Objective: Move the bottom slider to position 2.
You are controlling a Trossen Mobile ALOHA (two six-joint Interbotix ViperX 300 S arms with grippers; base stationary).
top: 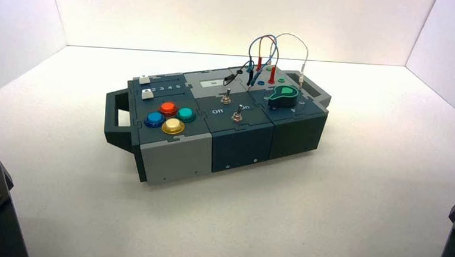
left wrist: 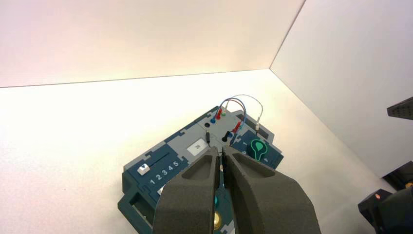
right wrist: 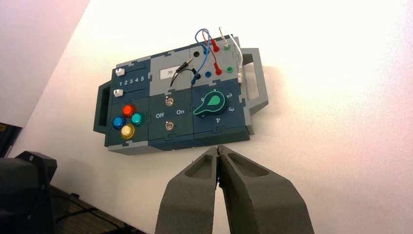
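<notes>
Item: bottom slider, small white cap, at the left end of the box, nearer of two. Set at 1, left end of its track; goal, the digit 2, next numeral to the right.

Relation: slider lies ahead of the left end effector and to its right, well apart. Track runs along the box's long axis, left to right, its right end slanting slightly away from the robot. Left arm is the nearer and looks the natural choice; the coming push should be short and rightward along the track.

Left end effector: at the near left of the counter; fingers slightly apart, nothing held.

Right end effector: idle at the near right; closed, empty.

Adjacent: top slider, matching white cap, on the far side of the numerals; easily bumped by a wide approach.

In the way: red button just on the near side, blue button beyond it toward the robot; left handle beside. A low approach could strike these; coming down from above seems safer.

Elsewhere: green knob and wires, right part, clear of the path.
</notes>
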